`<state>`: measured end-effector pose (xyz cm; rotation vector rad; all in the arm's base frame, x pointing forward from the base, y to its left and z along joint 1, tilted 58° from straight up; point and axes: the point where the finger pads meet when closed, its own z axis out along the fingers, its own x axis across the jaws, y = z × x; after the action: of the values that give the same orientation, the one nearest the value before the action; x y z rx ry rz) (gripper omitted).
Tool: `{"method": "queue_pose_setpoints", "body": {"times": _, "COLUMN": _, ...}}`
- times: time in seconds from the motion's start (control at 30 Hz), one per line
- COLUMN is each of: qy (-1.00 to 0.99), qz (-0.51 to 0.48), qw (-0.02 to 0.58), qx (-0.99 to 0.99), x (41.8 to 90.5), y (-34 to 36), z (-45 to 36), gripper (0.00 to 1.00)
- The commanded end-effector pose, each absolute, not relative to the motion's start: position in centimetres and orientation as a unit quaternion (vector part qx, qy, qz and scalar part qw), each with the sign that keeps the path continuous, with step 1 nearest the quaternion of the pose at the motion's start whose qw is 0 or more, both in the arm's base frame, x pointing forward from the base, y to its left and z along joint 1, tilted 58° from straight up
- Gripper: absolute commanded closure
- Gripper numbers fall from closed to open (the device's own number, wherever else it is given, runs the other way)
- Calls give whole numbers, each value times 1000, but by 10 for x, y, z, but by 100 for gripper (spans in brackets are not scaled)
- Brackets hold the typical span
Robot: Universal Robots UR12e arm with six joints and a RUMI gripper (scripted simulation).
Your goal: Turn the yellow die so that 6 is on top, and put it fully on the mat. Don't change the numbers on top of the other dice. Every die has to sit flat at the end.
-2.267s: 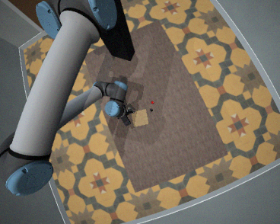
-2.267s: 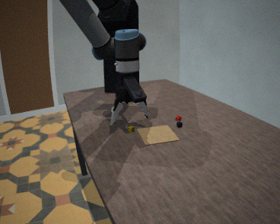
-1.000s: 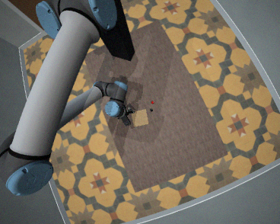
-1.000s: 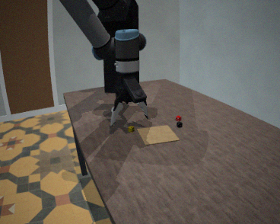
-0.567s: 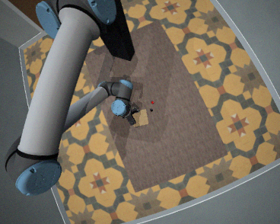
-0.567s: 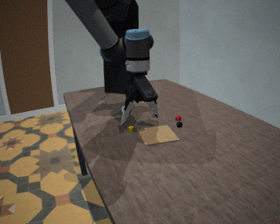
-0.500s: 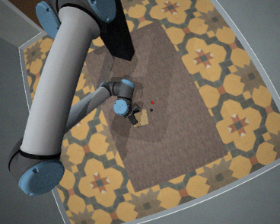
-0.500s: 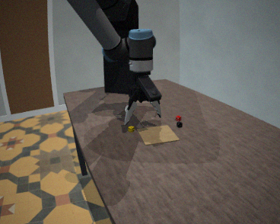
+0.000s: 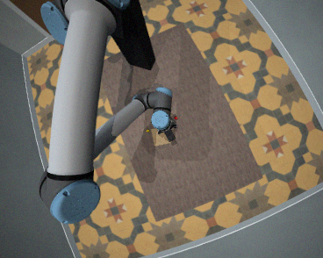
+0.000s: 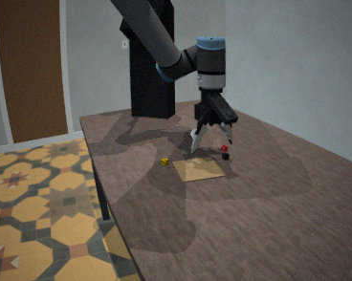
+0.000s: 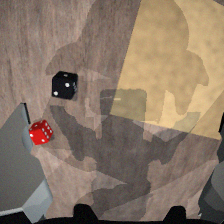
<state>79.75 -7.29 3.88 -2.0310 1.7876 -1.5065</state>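
The yellow die (image 10: 165, 162) sits flat on the wooden table, just left of the tan mat (image 10: 199, 169) and off it. It also shows in the overhead view (image 9: 147, 130). It is out of the wrist view. My gripper (image 10: 211, 141) hangs open and empty above the mat's far right side, near the red die (image 10: 224, 148) and the black die (image 10: 225, 156). In the wrist view the red die (image 11: 41, 132) lies beside my left finger, the black die (image 11: 65, 84) lies a little further off, and the mat (image 11: 160, 65) fills the upper right.
The arm's black pedestal (image 10: 150, 72) stands at the table's far end. The table's left edge (image 10: 99, 182) drops to a patterned tile floor. A grey wall runs behind and to the right.
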Motion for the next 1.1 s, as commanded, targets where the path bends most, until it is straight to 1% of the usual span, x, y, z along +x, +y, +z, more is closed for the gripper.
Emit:
{"method": "queue_pose_setpoints", "body": {"times": 0.0, "qy": 581, "qz": -488, "qw": 20, "qx": -652, "x": 813, "y": -44, "z": 24, "gripper": 0}}
{"method": "queue_pose_setpoints", "body": {"times": 0.2, "qy": 581, "qz": -488, "qw": 20, "qx": -652, "x": 818, "y": -33, "z": 18, "gripper": 0}}
{"method": "queue_pose_setpoints", "body": {"times": 1.07, "qy": 581, "qz": -488, "qw": 20, "qx": -652, "x": 818, "y": -33, "z": 18, "gripper": 0}}
